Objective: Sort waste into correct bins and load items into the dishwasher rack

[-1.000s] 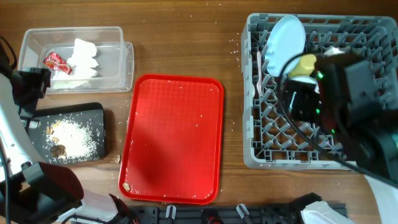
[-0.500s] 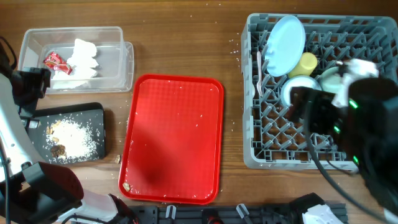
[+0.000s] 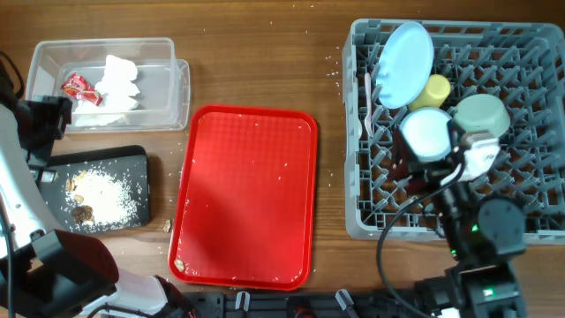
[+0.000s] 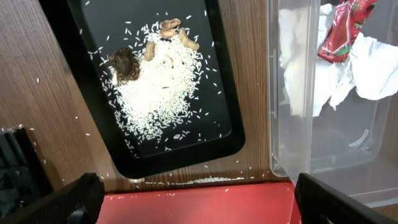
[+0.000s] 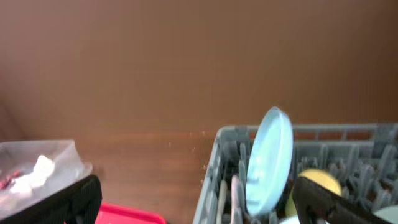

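The grey dishwasher rack point(image 3: 360, 190) holds the upright light-blue plate point(image 3: 406, 60), the yellow cup point(image 3: 435, 88), two mint bowls point(image 3: 426, 132) point(image 3: 482, 115) and white cutlery point(image 3: 369, 110). The clear tub point(image 3: 179, 88) holds the napkin point(image 3: 119, 84) and the red wrapper point(image 3: 78, 87). The black tray point(image 3: 132, 168) holds food scraps point(image 3: 99, 196). My left gripper point(image 4: 198, 210) is open and empty, over the black tray's edge near the clear tub. My right gripper point(image 5: 205, 211) is open and empty, facing the plate point(image 5: 270, 162) and the rack point(image 5: 227, 134).
The flat red serving tray point(image 3: 247, 194) lies mid-table with a few crumbs. Rice grains are scattered on the wood around the black tray. My right arm point(image 3: 481, 225) stands at the rack's front edge. My left arm point(image 3: 26, 203) fills the left edge.
My right arm has pulled back from over the rack toward the front edge, uncovering the two bowls and the cup. The left arm has not moved.
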Motion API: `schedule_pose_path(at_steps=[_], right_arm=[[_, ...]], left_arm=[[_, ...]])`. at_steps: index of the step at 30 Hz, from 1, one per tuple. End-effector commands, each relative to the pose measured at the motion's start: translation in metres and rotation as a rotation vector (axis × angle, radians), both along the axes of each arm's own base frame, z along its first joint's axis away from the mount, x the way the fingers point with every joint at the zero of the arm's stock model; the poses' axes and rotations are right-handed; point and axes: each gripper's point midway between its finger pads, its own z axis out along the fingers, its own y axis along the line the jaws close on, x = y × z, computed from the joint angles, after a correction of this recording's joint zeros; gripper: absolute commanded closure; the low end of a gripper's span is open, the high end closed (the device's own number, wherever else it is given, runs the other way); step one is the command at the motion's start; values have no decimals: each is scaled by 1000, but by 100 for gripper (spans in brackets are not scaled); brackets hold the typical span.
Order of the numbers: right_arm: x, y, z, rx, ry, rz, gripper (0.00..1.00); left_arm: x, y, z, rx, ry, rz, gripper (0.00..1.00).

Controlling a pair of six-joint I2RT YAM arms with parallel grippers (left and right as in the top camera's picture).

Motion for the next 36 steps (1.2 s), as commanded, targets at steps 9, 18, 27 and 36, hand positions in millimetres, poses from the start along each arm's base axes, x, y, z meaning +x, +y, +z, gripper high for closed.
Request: schedule_pose_path(at_steps=[9, 18, 27, 36], right_arm=[[-26, -12, -44, 11, -219, -22, 0], [-26, -32, -65, -3, -219, -104, 0], [-19, -46, -115, -18, -12, -164, 0], [-19, -46, -117, -18, -1, -164, 0]], left_arm=[[-1, 3, 0, 7, 4, 18, 0], [-1, 3, 0, 7, 4, 18, 0], [-1, 3, 0, 7, 4, 18, 0], [-1, 3, 0, 7, 4, 18, 0]])
